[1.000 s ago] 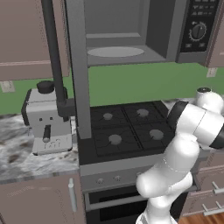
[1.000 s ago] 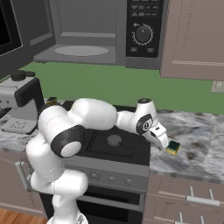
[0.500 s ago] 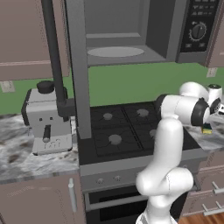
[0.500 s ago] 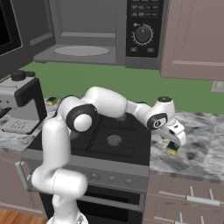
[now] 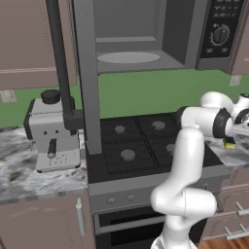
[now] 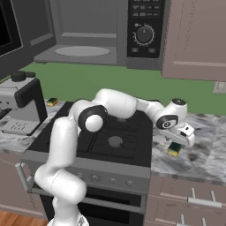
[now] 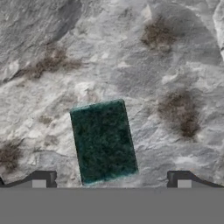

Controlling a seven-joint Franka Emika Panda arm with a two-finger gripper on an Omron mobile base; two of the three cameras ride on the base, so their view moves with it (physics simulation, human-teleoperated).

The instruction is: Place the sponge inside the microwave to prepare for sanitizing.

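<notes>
bench (image 6: 201, 152): grey-white marble, brown blotches, runs both sides of the stove; smooth, flat
room: kitchen, green wall band behind bench, mauve-brown cabinets (image 6: 194, 37) above, matching drawers with bar handles below
stove (image 5: 131, 146): black, four round burners, oven door with long grey handle underneath
microwave (image 6: 95, 31): dark grey box above the stove, door swung open to 9 o'clock, grey cavity, round pale turntable (image 6: 82, 51), side panel with round knob and buttons
coffee machine (image 5: 51, 131): boxy, grey and black, on bench left of the stove, under the open door
sponge (image 7: 103, 140): small rectangular block, dark green mottled top, yellow edge seen in right base view; lies flat on bench just right of the stove, slightly skewed, top edge tipped toward 11 o'clock in hand view
end effector (image 6: 184, 137): fingers spread wide apart, nothing between them, right above the sponge, pointing down; in hand view sponge sits between the two tips (image 7: 43, 178), closer to the 9 o'clock one
second small yellow-green block (image 6: 52, 102): on bench beside coffee machine, too small to tell more
</notes>
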